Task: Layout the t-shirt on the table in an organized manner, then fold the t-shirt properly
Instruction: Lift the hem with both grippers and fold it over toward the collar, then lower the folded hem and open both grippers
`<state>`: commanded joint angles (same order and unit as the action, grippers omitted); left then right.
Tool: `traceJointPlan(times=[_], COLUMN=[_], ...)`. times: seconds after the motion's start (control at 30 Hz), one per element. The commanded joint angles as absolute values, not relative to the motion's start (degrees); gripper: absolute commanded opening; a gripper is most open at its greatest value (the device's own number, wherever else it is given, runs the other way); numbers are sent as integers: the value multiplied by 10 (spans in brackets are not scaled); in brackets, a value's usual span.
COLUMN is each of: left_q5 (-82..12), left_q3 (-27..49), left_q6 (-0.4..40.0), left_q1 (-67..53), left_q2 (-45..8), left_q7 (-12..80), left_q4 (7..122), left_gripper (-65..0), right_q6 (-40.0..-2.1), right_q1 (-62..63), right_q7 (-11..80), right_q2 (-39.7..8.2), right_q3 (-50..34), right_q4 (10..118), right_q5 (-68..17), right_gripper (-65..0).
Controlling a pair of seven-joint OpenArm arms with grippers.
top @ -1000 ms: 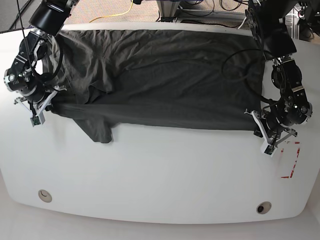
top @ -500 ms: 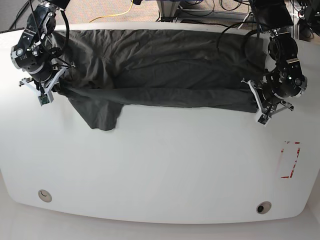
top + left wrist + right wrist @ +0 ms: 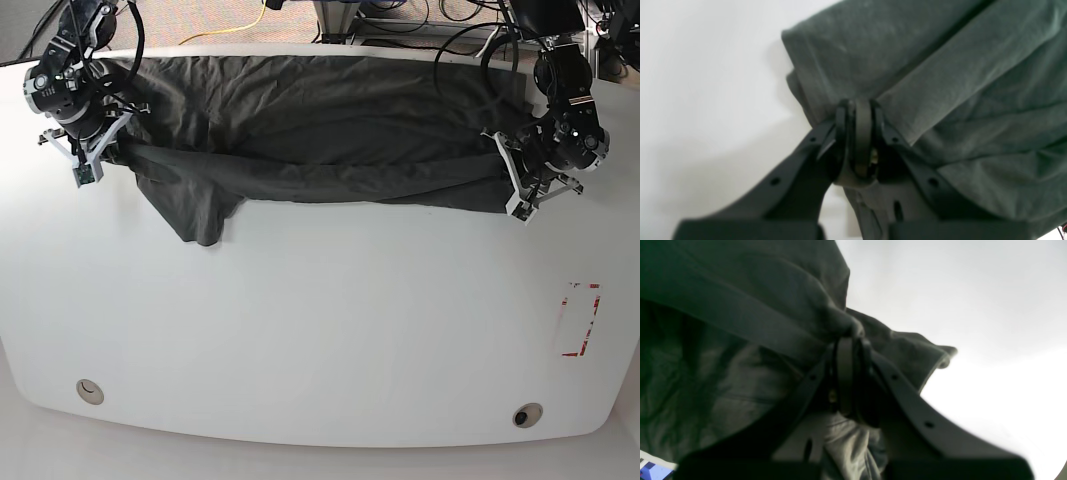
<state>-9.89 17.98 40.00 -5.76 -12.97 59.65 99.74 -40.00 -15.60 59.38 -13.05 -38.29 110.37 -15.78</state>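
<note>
Because the t-shirt point(image 3: 320, 130) is soft and limp, it sags between its pinched corners across the counter's point(image 3: 320, 340) far edge; both the left gripper point(image 3: 520, 196) and right gripper point(image 3: 95, 160) have jaws pressed onto cloth

The base view looks down over the whole table point(image 3: 320, 340); both wrist views sit close behind their pincers, sharing the t-shirt point(image 3: 320, 130).

A robotics lab: two black robot arms, the left claw point(image 3: 522, 195) and right claw point(image 3: 92, 160), work over a large white table point(image 3: 320, 340); behind them, cables point(image 3: 420, 20) trail across carpet, a yellow cord point(image 3: 240, 28) among them.
</note>
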Motion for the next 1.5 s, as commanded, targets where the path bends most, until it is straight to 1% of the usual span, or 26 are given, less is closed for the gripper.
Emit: traceJointPlan(times=[0.23,0.33,0.57,0.9,1.23,1.33,1.4,1.43,1.5], left_q5=[-99,-99,-98,-99,-99,-99,-99,-99,-99], left_q3=[180,180,182,211,218,217,216,215,214], left_q6=[400,400,400,400,400,400,400,400,400], left_q1=[-47,-45,-28,-29,-57,-68,-73,-75,-76], left_q2=[-134,-135,-144,-145,-145,-145,-145,-145,-145], left_q7=[597,603,677,715,723,723,723,723,723], left_q4=[1010,1021,1042,1057,1057,1057,1057,1057,1057], left_gripper=[-650,-650,-650,-650,-650,-650,-650,-647,-615], right_q6=[-400,-400,-400,-400,-400,-400,-400,-400,-400], right_q1=[-155,-154,-153,-169,-188,-189,-189,-189,-189], right_q7=[594,594,595,596,596,596,596,596,596], right_q2=[-131,-131,-131,-129,-124,-115,-110,-110,-109], right_q3=[-385,-404,-417,-418,-416,-418,-419,-419,-419], right_q4=[1105,1105,1105,1106,1106,1106,1106,1106,1106], right_q5=[-158,-158,-158,-158,-158,-158,-157,-156,-155], right_gripper=[-650,-650,-650,-650,-648,-647,-620,-595,-512])
